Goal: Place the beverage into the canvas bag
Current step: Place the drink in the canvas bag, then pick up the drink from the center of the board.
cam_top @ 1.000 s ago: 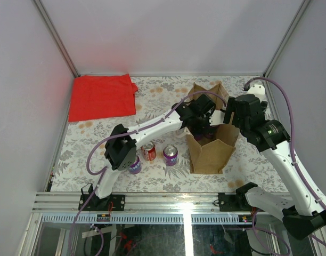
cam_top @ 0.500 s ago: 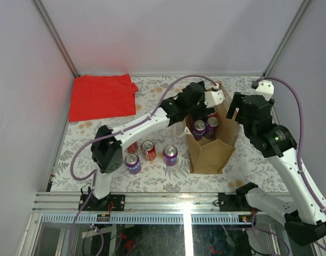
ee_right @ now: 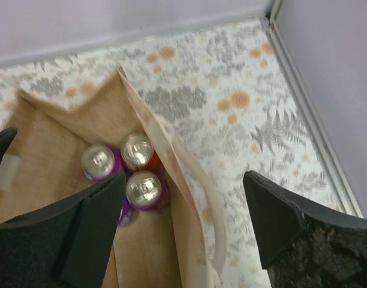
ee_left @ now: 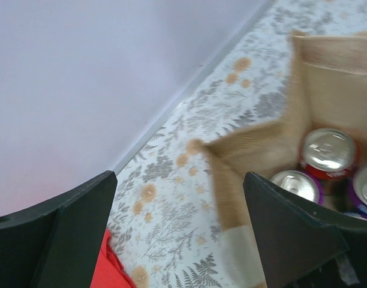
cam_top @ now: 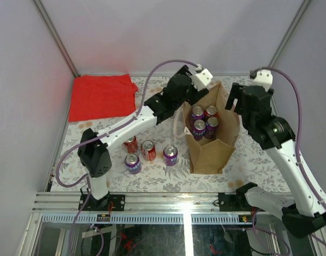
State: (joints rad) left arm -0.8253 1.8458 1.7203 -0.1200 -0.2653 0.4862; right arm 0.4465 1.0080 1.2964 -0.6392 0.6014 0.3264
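- Change first: a second ago the left claw point(ee_left: 180, 178) was down in the mouth of the canvas bag point(cam_top: 208, 152); now it is lifted out and back, hanging over the bag's far-left corner.
- With that arm away, the drinks inside show from above.
- The right claw point(ee_right: 183, 176) sits a little higher than before, at the bag's far-right edge.
- Left claw: spread wide, nothing between its fingers, touching nothing.
- Right claw: also spread wide and empty, just above the bag's rim and cream strap point(ee_right: 210, 207).
- The bag stands upright and open on the desk point(cam_top: 248, 160).
- Count: four cans in the bag point(cam_top: 199, 127), all upright.
- Four loose cans point(cam_top: 148, 150) stand left of the bag, two red and two purple.
- One red cloth point(cam_top: 102, 97) lies at the far left.
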